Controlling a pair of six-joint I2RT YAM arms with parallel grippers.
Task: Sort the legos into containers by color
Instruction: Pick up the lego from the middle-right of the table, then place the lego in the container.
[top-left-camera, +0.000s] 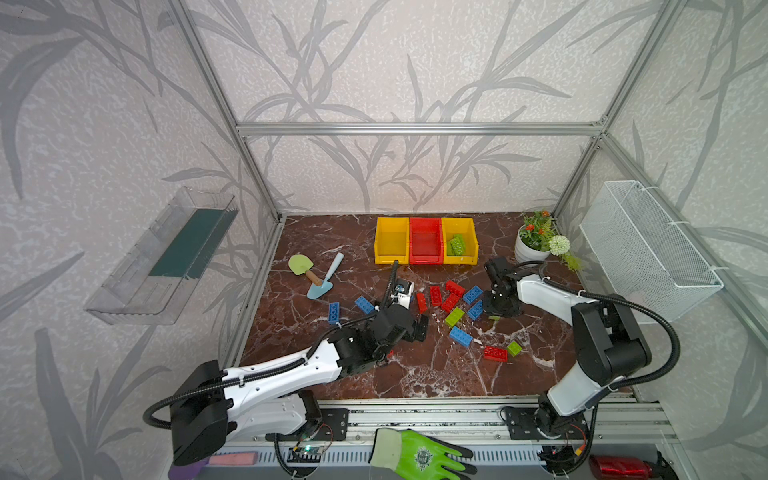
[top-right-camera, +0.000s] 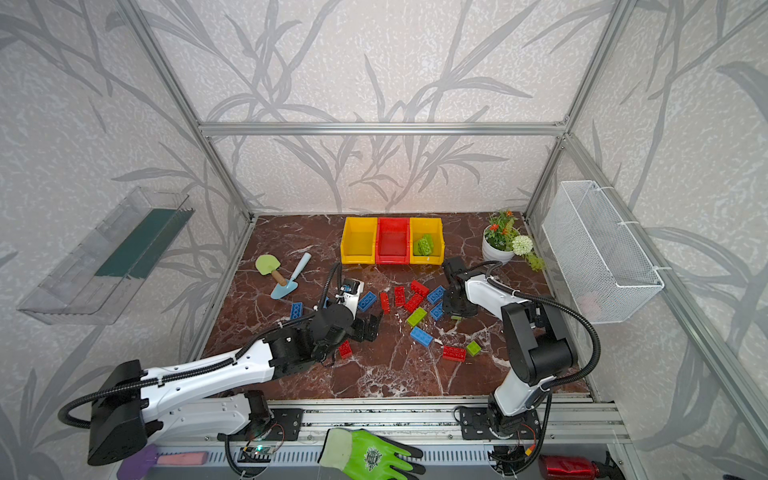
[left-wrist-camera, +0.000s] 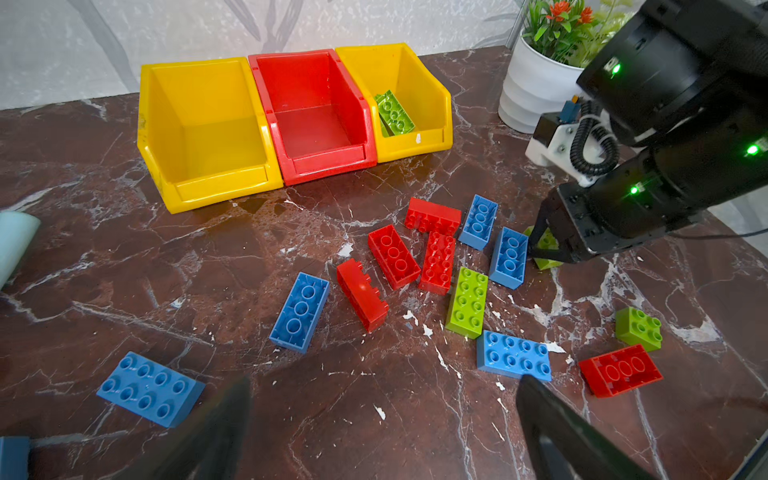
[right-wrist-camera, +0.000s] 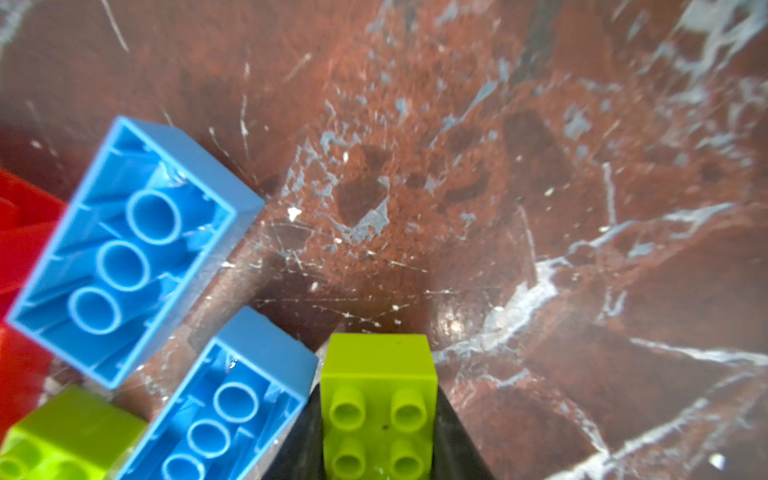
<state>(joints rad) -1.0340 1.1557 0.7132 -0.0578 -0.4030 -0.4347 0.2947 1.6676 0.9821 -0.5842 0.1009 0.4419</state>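
Marble tabletop (top-left-camera: 415, 374): only green legos (top-left-camera: 456, 244) sit in a yellow bin (top-left-camera: 460, 259), the rest loose; right gripper (left-wrist-camera: 544, 249) pinches green brick (right-wrist-camera: 378, 374); left gripper (left-wrist-camera: 386, 428) spread wide.

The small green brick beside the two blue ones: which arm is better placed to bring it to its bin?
Right. The right end effector is shut on the small green brick, and the yellow bin with green bricks stands on that side. The left end effector is open, empty.

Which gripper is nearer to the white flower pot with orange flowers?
Right. The right gripper, shut on a small lime green brick, sits just in front of the white flower pot; the open left gripper is farther off, mid-table.
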